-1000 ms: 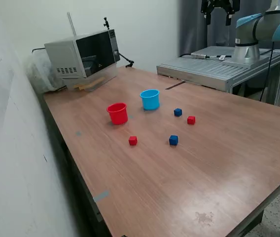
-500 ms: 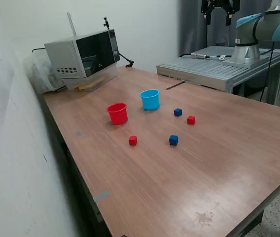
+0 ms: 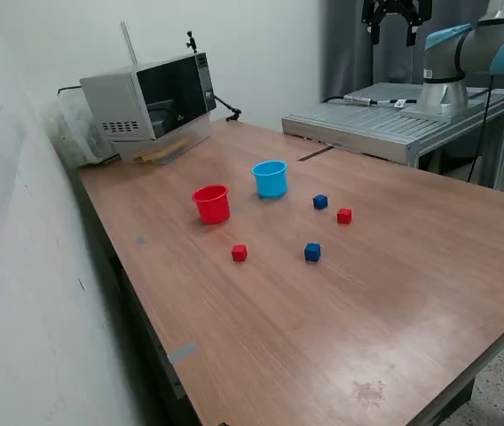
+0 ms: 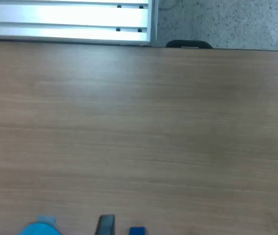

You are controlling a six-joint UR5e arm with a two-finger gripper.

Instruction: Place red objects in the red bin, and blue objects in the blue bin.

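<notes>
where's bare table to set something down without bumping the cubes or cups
The near half of the table, in front of the red cube and blue cube, is bare. So is the exterior view's right side. Crowded: around the red cup and light blue cup.

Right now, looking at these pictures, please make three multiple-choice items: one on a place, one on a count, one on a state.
1. In the exterior view, where does the red cup stand relative to the blue cup?
A. to its left
B. to its right
C. inside it

2. How many small cubes lie on the table?
A. two
B. four
C. six

3. What is the hand doing?
A. gripping a cube
B. pressing on a cup
C. hanging high above the table, holding nothing

Answers: 1 A, the red cup is nearer the exterior view's left. 2 B, two red and two blue. 3 C, its fingers are spread and nothing is between them.
</notes>
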